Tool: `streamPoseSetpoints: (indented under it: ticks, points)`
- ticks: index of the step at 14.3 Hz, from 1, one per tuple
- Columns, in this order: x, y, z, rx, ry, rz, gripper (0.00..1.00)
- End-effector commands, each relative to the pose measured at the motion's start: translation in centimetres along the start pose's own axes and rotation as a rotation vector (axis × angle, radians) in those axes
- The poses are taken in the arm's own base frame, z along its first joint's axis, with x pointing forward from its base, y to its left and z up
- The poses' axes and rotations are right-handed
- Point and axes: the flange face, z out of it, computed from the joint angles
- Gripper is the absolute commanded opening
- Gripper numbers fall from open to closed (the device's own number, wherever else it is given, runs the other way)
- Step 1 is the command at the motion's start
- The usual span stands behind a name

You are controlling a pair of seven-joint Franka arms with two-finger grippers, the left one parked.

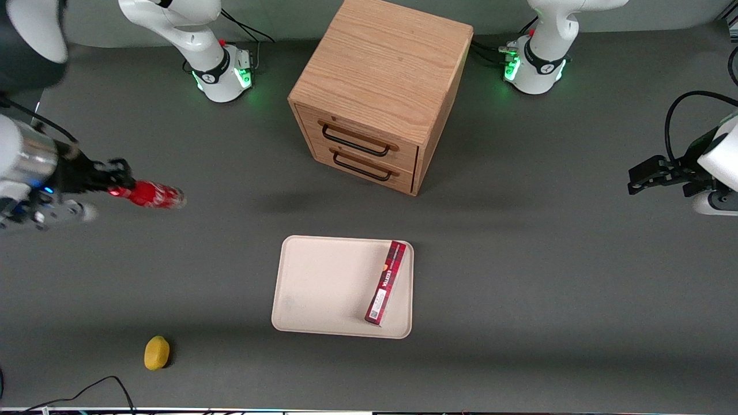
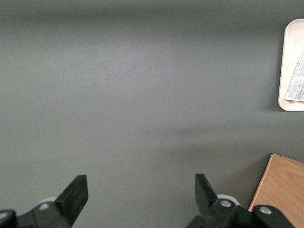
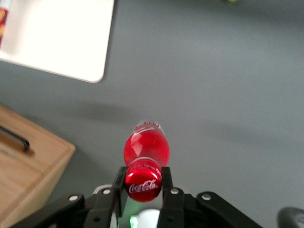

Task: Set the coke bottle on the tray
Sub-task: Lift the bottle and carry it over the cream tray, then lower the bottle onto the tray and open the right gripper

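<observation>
Your gripper point(image 3: 143, 187) clenches the coke bottle point(image 3: 146, 148) at its cap, well apart from the tray point(image 1: 323, 288); the front and right wrist views show a lemon point(image 1: 156, 352).

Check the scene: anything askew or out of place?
Only the long red box, lying askew on the tray. No spills or damage visible. The hand is shut on the coke bottle above the table, toward the working arm's end.

coke bottle point(image 3: 146, 148): glossy red plastic | tray point(image 1: 323, 288): matt cream | drawer cabinet point(image 1: 380, 86): grained wood | table point(image 1: 548, 276): matt grey

End effector point(image 3: 143, 186) clamped, raised, nearly vertical
</observation>
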Motion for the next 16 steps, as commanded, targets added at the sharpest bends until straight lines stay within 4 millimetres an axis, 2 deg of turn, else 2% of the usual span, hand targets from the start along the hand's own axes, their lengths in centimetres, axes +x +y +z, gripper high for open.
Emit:
streamPoseSetpoints:
  ticks: [1,3,4,6,8,10,16]
  points:
    - [6.7,-6.0,4.4,0.006,0.077,0.059,0.0]
    - [11.1,-9.8,9.4,0.029,0.148,0.097,0.0]
    - [12.8,-10.9,11.7,0.041,0.178,0.124,0.0]
    - [15.4,-13.0,16.2,0.017,0.226,0.16,0.0]
    - [17.2,-14.5,19.2,-0.052,0.307,0.183,0.0]
    - [17.9,-14.6,21.0,-0.064,0.313,0.198,0.0]
    - [17.9,-14.9,21.5,-0.057,0.312,0.216,0.0]
